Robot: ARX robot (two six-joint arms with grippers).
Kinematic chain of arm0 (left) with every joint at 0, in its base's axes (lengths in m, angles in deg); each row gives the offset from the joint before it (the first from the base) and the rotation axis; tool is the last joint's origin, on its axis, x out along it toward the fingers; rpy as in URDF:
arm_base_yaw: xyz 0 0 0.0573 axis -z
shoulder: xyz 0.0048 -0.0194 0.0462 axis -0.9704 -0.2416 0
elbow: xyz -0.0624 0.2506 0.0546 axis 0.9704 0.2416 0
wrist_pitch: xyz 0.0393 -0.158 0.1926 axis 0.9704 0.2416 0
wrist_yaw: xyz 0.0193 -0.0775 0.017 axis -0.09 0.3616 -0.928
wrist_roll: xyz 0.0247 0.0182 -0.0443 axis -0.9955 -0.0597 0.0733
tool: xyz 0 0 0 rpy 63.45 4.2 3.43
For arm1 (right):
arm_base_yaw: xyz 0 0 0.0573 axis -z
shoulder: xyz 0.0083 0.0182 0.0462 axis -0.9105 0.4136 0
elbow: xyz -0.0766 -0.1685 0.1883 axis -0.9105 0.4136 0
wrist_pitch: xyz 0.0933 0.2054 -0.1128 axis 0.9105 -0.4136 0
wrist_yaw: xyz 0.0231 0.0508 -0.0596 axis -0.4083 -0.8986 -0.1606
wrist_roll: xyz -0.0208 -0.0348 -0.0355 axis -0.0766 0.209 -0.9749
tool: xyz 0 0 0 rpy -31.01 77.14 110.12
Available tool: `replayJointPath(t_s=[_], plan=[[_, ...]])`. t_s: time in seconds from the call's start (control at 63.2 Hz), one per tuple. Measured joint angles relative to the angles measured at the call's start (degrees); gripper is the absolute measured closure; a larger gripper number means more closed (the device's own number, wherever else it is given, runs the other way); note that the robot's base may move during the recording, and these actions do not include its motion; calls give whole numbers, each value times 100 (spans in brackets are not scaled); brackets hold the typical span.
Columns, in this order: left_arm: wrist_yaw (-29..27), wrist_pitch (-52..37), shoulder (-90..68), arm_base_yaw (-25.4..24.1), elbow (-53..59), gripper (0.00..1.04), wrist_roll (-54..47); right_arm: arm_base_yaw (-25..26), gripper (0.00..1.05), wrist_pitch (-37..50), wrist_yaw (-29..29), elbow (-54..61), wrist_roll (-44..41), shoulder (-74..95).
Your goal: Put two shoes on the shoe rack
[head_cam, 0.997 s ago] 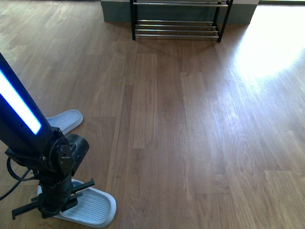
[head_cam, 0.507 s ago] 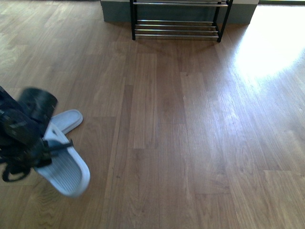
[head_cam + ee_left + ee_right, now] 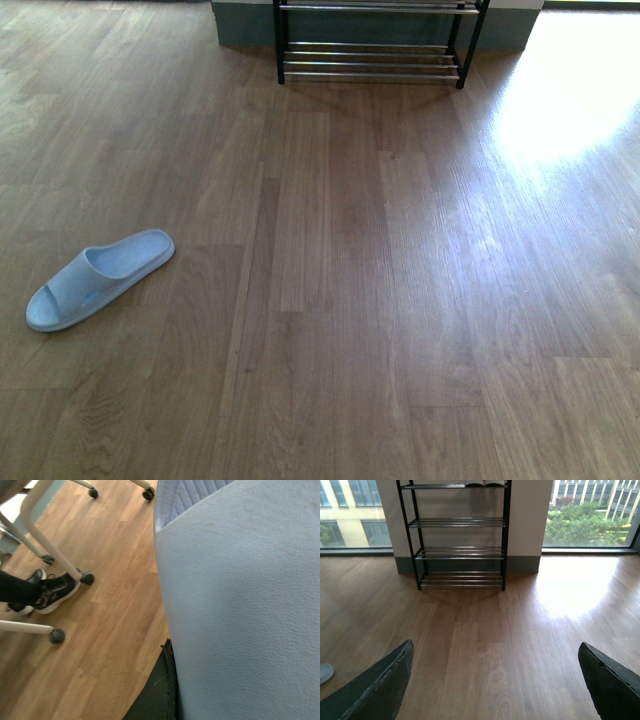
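Left arm's gone from the front view, left gripper (image 3: pixel 161 692) clamped on one slipper (image 3: pixel 240 605), other slipper (image 3: pixel 98 278) uncovered on the floor (image 3: pixel 400 300), right gripper (image 3: pixel 495 682) spread wide.

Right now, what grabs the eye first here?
A pale blue slipper fills the left wrist view, against a black left finger. Its mate lies alone on the wood floor at the front view's left. The black shoe rack stands ahead of the spread right fingers.

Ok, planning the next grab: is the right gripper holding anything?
No, the right gripper is open, with only bare floor between its fingers.
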Motion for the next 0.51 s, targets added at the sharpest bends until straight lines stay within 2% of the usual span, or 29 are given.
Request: replayJointPath(t_s=[0.142, 0.253, 0.507], plan=[[-455, 1335, 2236, 238, 389, 103, -190, 0, 9, 0, 0, 0, 0, 0], [-492, 1440, 2986, 291, 391, 103, -201, 0, 9, 0, 0, 0, 0, 0], [-474, 1471, 3016, 297, 404, 103, -221, 0, 9, 0, 7, 0, 0, -2]])
